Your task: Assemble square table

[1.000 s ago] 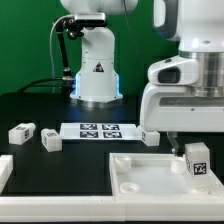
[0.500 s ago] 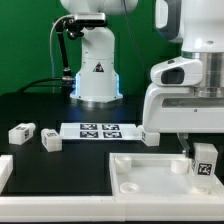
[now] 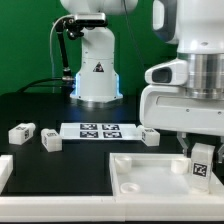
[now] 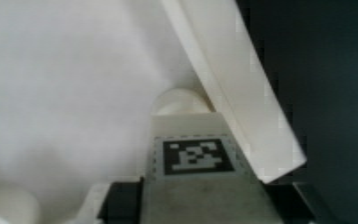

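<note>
The square table top (image 3: 150, 175) lies with its rimmed recess facing up at the front of the exterior view. A short white leg (image 3: 201, 160) with a black-and-white tag stands upright in the recess near the corner at the exterior view's right. My gripper (image 3: 200, 150) comes down over it. In the wrist view the leg (image 4: 197, 150) sits between my two dark fingers (image 4: 123, 200), which press against its sides, beside the top's raised rim (image 4: 229, 70). The gripper (image 4: 202, 200) is shut on the leg.
Two loose legs (image 3: 22, 131) (image 3: 51, 140) lie at the exterior view's left and a third (image 3: 149, 136) sits behind the table top. The marker board (image 3: 98, 130) lies mid-table in front of the white robot base (image 3: 97, 75). Another white part (image 3: 3, 170) pokes in at the left edge.
The jaws have closed in from wide open onto the leg. The leg has shifted slightly toward the exterior view's right.
</note>
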Controlling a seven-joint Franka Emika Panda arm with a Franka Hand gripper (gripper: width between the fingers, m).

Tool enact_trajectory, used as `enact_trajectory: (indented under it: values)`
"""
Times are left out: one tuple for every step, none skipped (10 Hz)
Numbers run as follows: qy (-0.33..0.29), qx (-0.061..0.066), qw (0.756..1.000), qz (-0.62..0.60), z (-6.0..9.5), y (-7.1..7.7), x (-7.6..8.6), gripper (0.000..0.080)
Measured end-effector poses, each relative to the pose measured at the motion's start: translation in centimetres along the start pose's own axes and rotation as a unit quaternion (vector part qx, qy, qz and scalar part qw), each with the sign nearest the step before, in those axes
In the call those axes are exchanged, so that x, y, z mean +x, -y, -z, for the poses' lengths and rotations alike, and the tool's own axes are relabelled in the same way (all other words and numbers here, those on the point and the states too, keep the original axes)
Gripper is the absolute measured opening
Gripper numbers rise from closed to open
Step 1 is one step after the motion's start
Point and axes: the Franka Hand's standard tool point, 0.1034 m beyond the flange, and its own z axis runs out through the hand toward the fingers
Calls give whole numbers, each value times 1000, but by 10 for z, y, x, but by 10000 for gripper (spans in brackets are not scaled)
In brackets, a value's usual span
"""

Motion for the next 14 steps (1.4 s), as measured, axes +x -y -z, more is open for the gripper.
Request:
enact_trajectory:
  values:
    - [9,10,997,-77,0,-1,-1,295]
    - [20,21,988,-152,-1,0,-2,295]
    - [32,41,971,-235,-2,-2,-1,295]
    - [37,53,957,-282,-2,-2,-3,295]
    - [41,51,937,-344,-3,4,-11,295]
    - [41,50,937,-343,-4,6,-14,295]
    - [41,51,939,-339,-4,5,-13,295]
    - [39,46,947,-315,-4,4,-13,295]
    - [34,18,983,-180,0,2,-12,515]
    - [25,8,996,-82,2,5,-10,515]
    - [24,9,999,-39,1,5,-11,624]
    - [24,9,1000,-7,1,5,-10,643]
    - [24,10,999,25,1,4,-10,643]
    - [23,11,998,60,1,4,-9,648]
